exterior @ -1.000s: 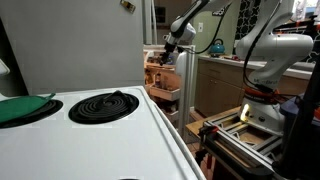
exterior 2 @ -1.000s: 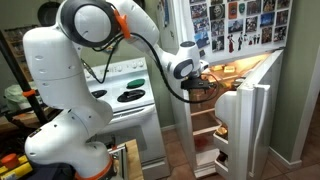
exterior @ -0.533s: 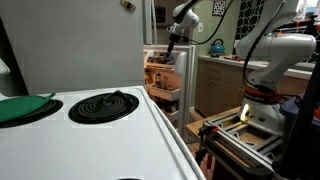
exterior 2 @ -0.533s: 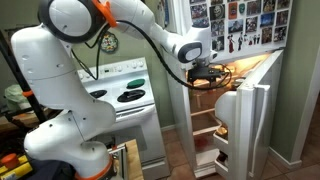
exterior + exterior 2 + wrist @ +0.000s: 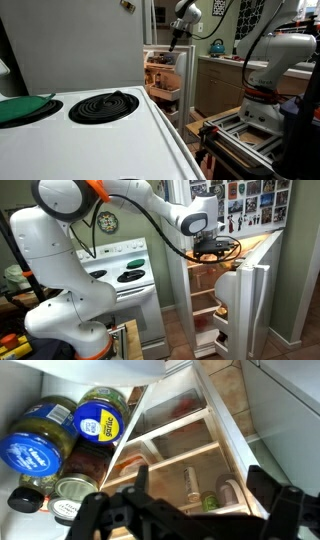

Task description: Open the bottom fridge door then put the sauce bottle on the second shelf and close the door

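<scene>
The bottom fridge door [image 5: 250, 298] stands wide open, its white inner racks facing the room; it also shows in an exterior view [image 5: 162, 80]. My gripper [image 5: 214, 248] is up at the top of the open fridge compartment, also seen in an exterior view [image 5: 177, 38]. In the wrist view the gripper [image 5: 200, 488] is open and empty, with its dark fingers [image 5: 139, 478] spread above the lit shelves. A small black-capped glass bottle [image 5: 66, 498] stands among jars at the left; I cannot tell for sure that it is the sauce bottle.
Two blue-lidded jars [image 5: 40, 445] stand at the left on a shelf. Lower shelves hold a can [image 5: 191, 482] and small containers. A white stove with a black coil [image 5: 103, 105] is beside the fridge. A counter with a kettle [image 5: 216, 47] is behind.
The gripper has risen from the level of the top door rack to the top of the fridge compartment, and the arm has lifted with it. The door has not moved.
</scene>
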Controlling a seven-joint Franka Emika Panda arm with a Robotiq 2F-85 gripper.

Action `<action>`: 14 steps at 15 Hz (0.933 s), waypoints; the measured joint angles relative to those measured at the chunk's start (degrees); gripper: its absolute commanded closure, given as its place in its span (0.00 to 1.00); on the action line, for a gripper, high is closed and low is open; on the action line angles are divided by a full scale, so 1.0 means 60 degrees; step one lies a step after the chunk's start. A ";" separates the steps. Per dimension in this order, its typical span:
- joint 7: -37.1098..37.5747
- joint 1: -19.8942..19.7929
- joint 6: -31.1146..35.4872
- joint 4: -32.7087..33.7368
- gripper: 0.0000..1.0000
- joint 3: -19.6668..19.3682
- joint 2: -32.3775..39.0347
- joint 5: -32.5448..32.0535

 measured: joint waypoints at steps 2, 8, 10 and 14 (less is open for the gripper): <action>0.0001 0.0026 0.0000 0.0002 0.00 0.0002 0.0000 0.0000; 0.0334 -0.0321 0.0564 0.0686 0.00 -0.0533 -0.0127 -0.0024; 0.0520 -0.0527 0.0628 0.1087 0.00 -0.0841 -0.0179 -0.0063; 0.1058 0.0598 0.0705 0.1523 0.00 -0.2929 -0.0267 -0.0185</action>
